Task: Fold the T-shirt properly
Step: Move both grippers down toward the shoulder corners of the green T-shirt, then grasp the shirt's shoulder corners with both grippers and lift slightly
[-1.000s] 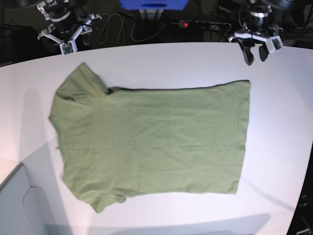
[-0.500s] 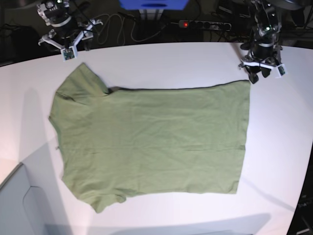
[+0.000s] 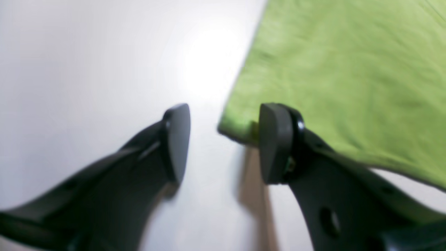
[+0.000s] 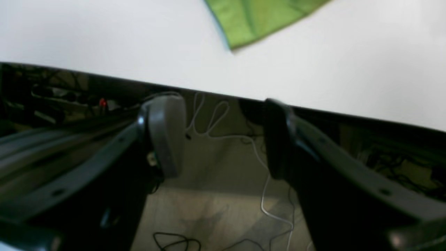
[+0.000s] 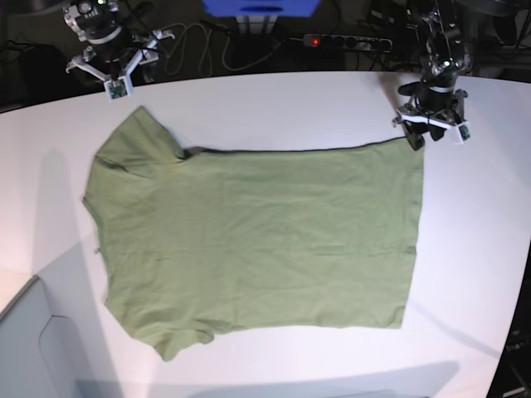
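Note:
The olive-green T-shirt (image 5: 257, 240) lies flat on the white table (image 5: 274, 99), sleeves to the left and hem to the right. My left gripper (image 5: 421, 137) is open and low over the hem's far right corner. In the left wrist view the left gripper (image 3: 224, 143) has that corner of the T-shirt (image 3: 331, 69) between its black fingers (image 3: 176, 143), and is not closed on it. My right gripper (image 5: 116, 81) is open at the table's back left edge, just behind the far sleeve. In the right wrist view the right gripper (image 4: 221, 139) hangs past the table edge, with the sleeve tip (image 4: 254, 21) ahead.
A power strip (image 5: 344, 40) with a red light and a blue object (image 5: 261, 8) sit behind the table. A grey panel (image 5: 33, 348) stands at the front left corner. Cables (image 4: 223, 132) hang below the table's back edge.
My left gripper has come down and left from above the table to the hem's far right corner. My right gripper has barely shifted. The T-shirt has not moved.

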`<state>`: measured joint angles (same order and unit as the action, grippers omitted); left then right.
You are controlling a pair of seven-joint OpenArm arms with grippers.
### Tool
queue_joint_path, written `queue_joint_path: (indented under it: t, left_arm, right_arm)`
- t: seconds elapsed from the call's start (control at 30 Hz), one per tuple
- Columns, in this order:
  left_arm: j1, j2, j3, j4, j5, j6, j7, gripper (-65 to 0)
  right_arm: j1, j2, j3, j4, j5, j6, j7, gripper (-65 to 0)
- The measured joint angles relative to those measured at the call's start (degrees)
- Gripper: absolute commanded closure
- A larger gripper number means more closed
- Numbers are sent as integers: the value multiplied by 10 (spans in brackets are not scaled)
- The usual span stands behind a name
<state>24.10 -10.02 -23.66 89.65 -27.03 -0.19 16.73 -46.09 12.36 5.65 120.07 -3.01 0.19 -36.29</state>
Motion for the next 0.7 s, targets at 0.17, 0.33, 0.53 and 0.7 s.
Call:
queue_joint_path:
  t: [0.17,0.33,0.53,0.7]
  left_arm:
    - [0,1,0,0,0,1,-2,-305]
    - [0,3,4,0,0,1,-3,-271]
    - [0,4,4,-1,-2,1,0,-66]
    - [0,4,4,-3,-3,1,0,0]
  right_arm:
    - [2,0,0,-1,0,0,0,-335]
    - [7,2,0,-1,0,0,0,-335]
    - [7,2,0,-1,0,0,0,-335]
    - [7,2,0,-1,0,0,0,-335]
